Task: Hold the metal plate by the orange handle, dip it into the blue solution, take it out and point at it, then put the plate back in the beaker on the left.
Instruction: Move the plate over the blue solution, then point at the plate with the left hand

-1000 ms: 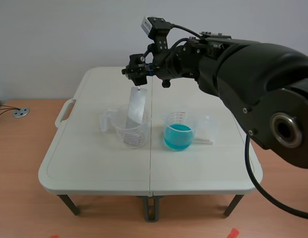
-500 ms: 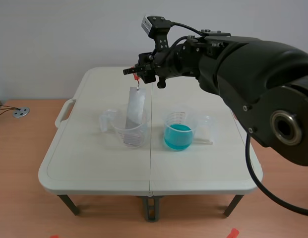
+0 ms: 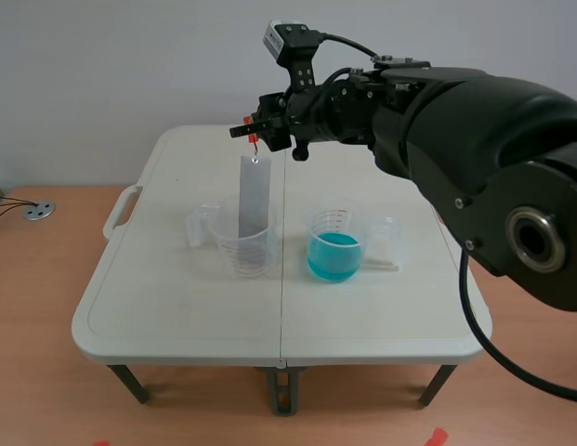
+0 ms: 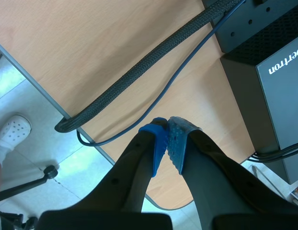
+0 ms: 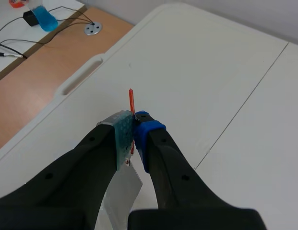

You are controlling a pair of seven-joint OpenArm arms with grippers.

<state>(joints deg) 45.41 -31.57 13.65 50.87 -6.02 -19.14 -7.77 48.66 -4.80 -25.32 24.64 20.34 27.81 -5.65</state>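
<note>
Orange handle (image 5: 131, 98) pinched in right gripper (image 5: 134, 122) — metal plate (image 3: 254, 195) hangs, its foot blurred inside the left beaker (image 3: 246, 253).

My right arm (image 3: 483, 139) is bulky glossy black, trailing a black cable (image 3: 465, 307); fingertips (image 5: 145, 130) carry blue and grey-green dotted pads.

Right arm (image 3: 455, 121) raised, stretched leftward, fingers (image 5: 121, 133) clamped (on the orange handle (image 5: 131, 101)); left fingers (image 4: 158, 140) pressed together.

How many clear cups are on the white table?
2: the left beaker, left of the table's seam with the metal plate hanging into it, and the blue-liquid beaker right of the seam. Clear shapes at their outer sides look like handles, not more cups.
</note>
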